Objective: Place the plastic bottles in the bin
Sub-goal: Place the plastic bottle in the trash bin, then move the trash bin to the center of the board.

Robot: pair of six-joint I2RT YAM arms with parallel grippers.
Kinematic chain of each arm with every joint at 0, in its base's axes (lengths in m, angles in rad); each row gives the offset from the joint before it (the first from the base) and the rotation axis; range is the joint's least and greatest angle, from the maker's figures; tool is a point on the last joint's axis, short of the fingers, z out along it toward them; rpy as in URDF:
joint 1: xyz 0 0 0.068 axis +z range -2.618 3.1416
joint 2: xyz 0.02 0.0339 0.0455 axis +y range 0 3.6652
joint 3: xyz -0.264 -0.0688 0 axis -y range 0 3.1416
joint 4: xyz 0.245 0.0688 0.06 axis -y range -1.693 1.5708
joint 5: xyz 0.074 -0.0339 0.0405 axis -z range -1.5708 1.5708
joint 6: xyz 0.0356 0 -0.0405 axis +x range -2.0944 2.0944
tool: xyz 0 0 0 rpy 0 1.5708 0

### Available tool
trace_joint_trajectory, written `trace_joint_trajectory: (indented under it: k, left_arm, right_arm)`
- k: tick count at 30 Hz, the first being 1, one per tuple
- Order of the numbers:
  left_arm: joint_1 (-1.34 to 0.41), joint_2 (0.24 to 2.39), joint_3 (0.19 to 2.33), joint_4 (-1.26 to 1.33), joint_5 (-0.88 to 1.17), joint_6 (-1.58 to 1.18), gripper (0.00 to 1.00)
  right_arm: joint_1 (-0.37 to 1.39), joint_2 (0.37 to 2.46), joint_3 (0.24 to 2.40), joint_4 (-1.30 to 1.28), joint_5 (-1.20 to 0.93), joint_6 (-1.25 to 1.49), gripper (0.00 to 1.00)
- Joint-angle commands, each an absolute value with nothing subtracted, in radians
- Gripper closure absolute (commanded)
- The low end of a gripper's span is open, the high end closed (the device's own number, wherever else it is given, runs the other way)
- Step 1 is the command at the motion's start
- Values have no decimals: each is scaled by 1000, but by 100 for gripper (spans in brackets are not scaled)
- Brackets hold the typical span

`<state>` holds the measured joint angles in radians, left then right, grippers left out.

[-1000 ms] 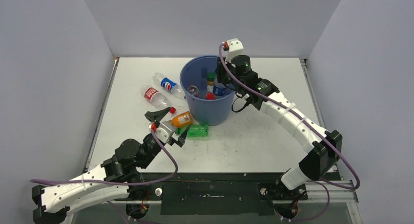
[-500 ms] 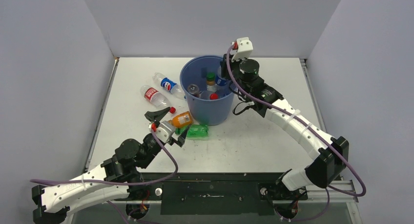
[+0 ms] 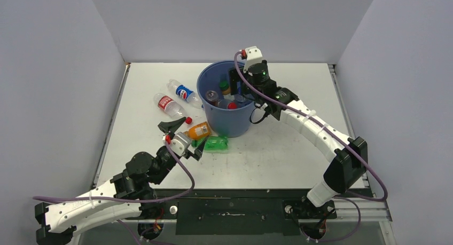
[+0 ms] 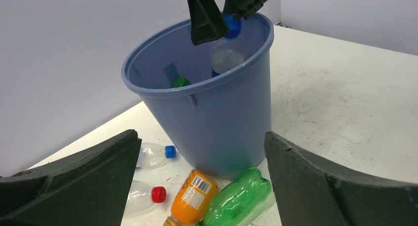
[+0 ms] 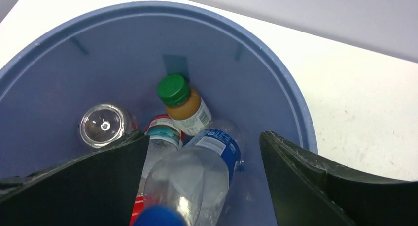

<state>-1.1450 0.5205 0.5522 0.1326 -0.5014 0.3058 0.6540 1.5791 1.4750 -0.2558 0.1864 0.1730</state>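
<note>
The blue bin (image 3: 220, 123) stands mid-table and holds several plastic bottles: a green-capped juice one (image 5: 183, 104), a red-labelled one (image 5: 161, 132) and a plain clear one (image 5: 104, 125). My right gripper (image 5: 203, 137) hangs open just inside the bin's rim (image 5: 296, 113). A clear blue-labelled bottle (image 5: 202, 177) leans loose between its fingers, with a gap on the right side. Left of the bin lie a blue-labelled bottle (image 3: 184, 92), a red-labelled bottle (image 3: 168, 103), an orange bottle (image 3: 198, 131) and a green bottle (image 3: 216, 143). My left gripper (image 3: 182, 134) hovers open, empty, near the orange and green bottles.
White walls close the table on three sides. Bare table (image 3: 299, 95) stretches right of the bin. The right arm (image 3: 315, 133) reaches across it from the near right corner.
The right gripper swung left over the bin, dipped in and opened, letting go of the blue-labelled bottle. The left arm has not moved.
</note>
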Motion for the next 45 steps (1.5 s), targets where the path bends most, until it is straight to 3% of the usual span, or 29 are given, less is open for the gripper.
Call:
trace_joint_trajectory:
  k: [1,6,13,20,31,34,40,45]
  left_arm:
    - [-1141,522,561,176,-509,293,4]
    - [-1140,522,563,176,-508,290,4]
    - [-1140,520,562,187,-508,271,4]
    - [-1138,535,564,186,-516,263,4]
    - [-1140,521,563,178,-520,273,4]
    - [-1141,513,566,171,-515,272,4]
    - [-1143,514,568,162,-506,276,4]
    - [-1143,528,575,153,-502,275,4]
  right_arm:
    - [654,1491,1534,-298,194,227,13]
    - [653,1380,1558,-355,240,270,9]
    - [620,1202,1431,-409,336,303,10]
    - [376,1216,1339,-388,15,427,11]
    - [343,1352,1433,-355,-149,528,11]
    - [341,1408,1456,-384,-167,505,16]
    - [342,1503,1525,-469,-179,449,37]
    - [354,1553,1571,-518,-189,429,42]
